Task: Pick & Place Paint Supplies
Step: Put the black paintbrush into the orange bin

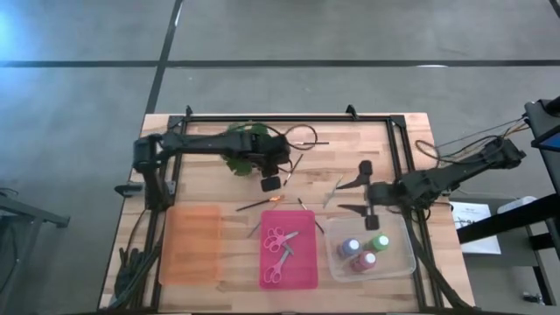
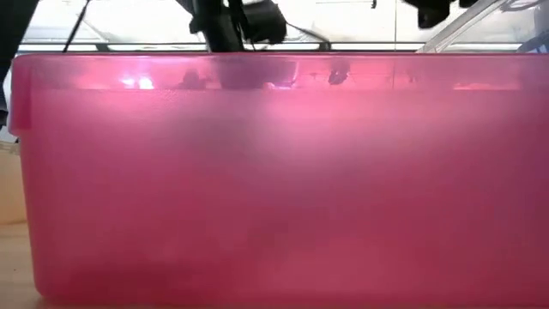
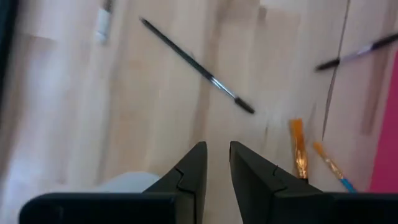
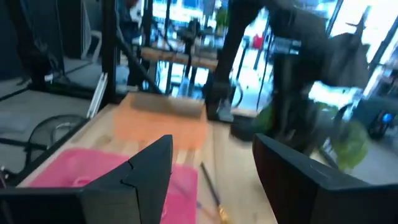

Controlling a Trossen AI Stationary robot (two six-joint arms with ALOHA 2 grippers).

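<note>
left gripper (image 3: 216, 163) is hovering over the table (image 1: 210, 184) near a dark brush (image 3: 199, 65), fingers nearly together, empty; right gripper (image 1: 360, 186) is held half open

Overhead view spans the table (image 1: 350, 140); low view presses against the pink bin (image 2: 274, 189).

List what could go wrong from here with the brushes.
1. The left gripper hovers over bare table with its jaws nearly shut and empty; unless they open wider, a pick may just nudge the thin dark brush aside.
2. Two orange-tipped brushes lie close together near the pink tray; a grab there may catch both or flick one away.
</note>
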